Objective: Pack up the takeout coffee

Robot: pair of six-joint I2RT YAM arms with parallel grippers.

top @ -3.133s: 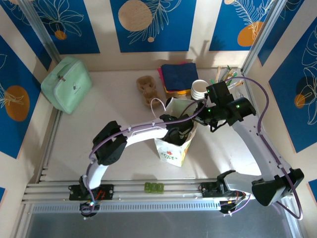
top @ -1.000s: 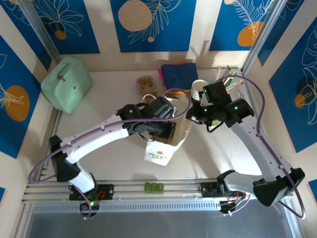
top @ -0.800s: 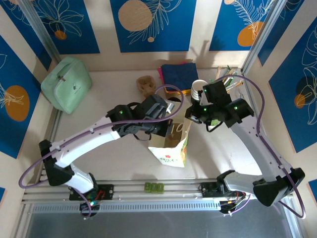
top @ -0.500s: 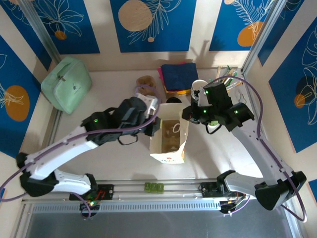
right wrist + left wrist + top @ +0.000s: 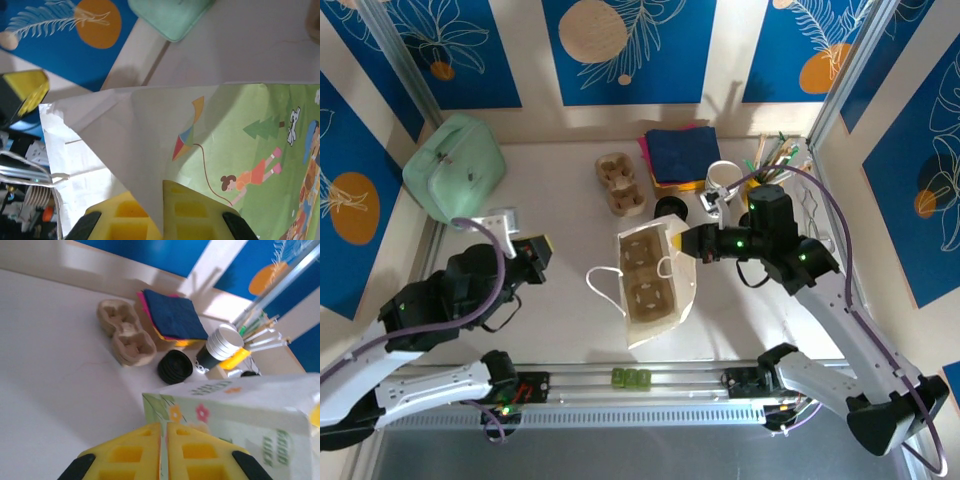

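Observation:
The takeout coffee cups, a stack of white ribbed cups with a dark lower part, stand at the back right, behind my right arm. In front of them a flowered paper bag stands mid-table with its mouth open upward. A brown cup carrier lies inside the bag. My right gripper is shut on the bag's right rim, and paper runs between its fingers. My left gripper is left of the bag and apart from it. Its jaws are nearly together with nothing between them.
A second cardboard carrier and a black lid sit behind the bag. Blue napkins and stirrers lie at the back right. A mint-green case sits at the back left. The bag's white handle loops out leftward.
My left arm has pulled back from the bag's left rim up and to the left. The bag now stands more open. My right gripper has shifted slightly left with the rim.

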